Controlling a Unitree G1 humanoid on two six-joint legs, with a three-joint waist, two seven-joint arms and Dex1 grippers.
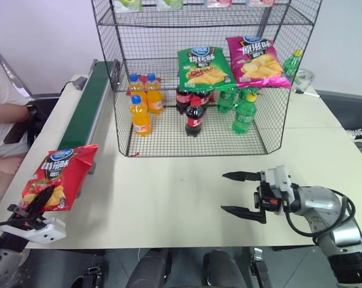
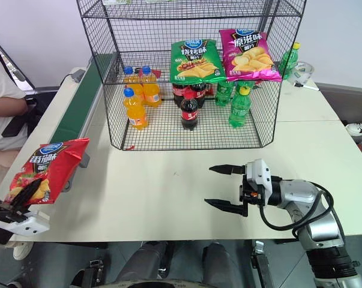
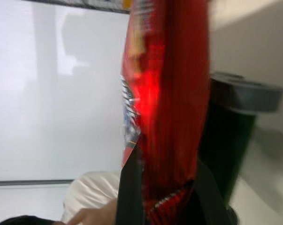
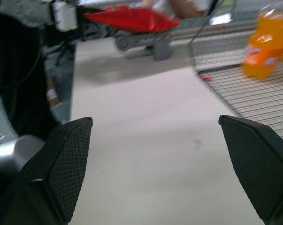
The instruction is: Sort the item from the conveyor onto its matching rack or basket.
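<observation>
1. The left tool [image 1: 39, 203], lower left of the frame, is clamped on the red bag's [image 1: 60, 176] bottom edge, the bag standing upright above it.
2. The right tool [image 1: 244, 194] gapes empty at lower right.
3. The rack [image 1: 199, 78] lies up and right of the bag, across the surface [image 1: 168, 198].

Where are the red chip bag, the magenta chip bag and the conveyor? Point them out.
red chip bag [image 1: 62, 174], left eye view, front panel.
magenta chip bag [image 1: 256, 62], left eye view, front panel.
conveyor [image 1: 89, 108], left eye view, green belt surface.

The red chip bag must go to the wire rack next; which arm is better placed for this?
Probably the left. Its claw is shut on the red chip bag beside the conveyor. The right claw is open and empty over the table, before the wire rack.
</observation>
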